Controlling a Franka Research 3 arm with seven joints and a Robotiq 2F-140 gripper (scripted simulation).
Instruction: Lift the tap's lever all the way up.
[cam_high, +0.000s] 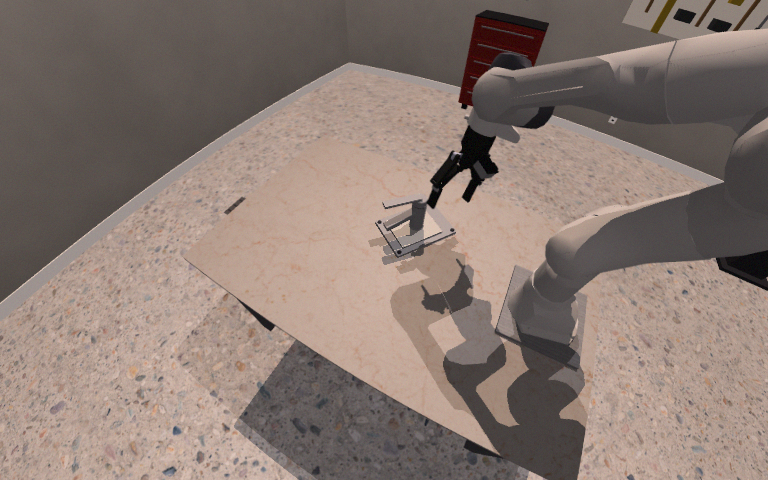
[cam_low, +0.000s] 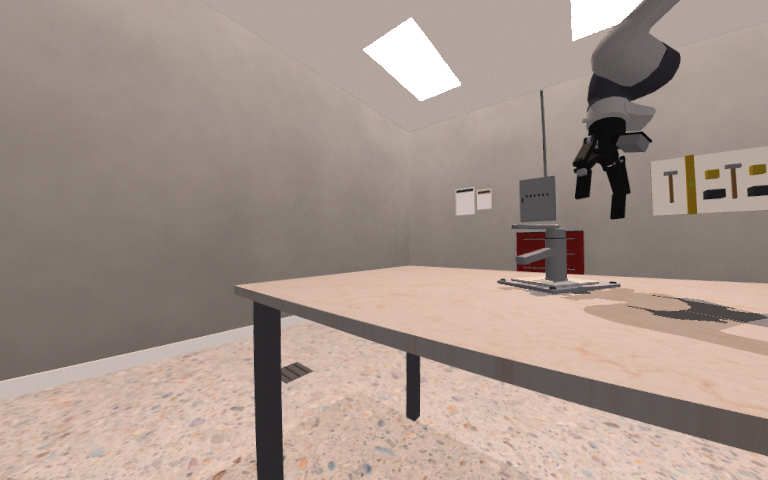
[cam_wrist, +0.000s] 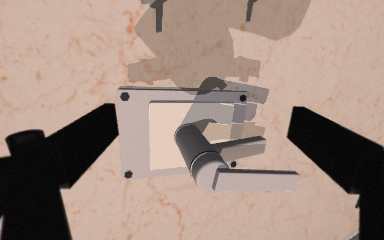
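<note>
No brand or readable writing shows on the tap (cam_high: 417, 217), its base plate (cam_high: 390, 240) or the gripper (cam_high: 451, 194); the two wall sheets (cam_low: 472, 200) are probably labels, but too small to read. The tap stands near the middle of the table (cam_high: 317, 266), far from every edge. Its lever (cam_wrist: 256, 180) lies flat, pointing toward 3 o'clock in the wrist view, with the spout (cam_wrist: 243, 146) just below it. The gripper hangs above the tap with fingers spread fully wide, holding nothing, touching nothing. Open air surrounds the lever on all sides.
</note>
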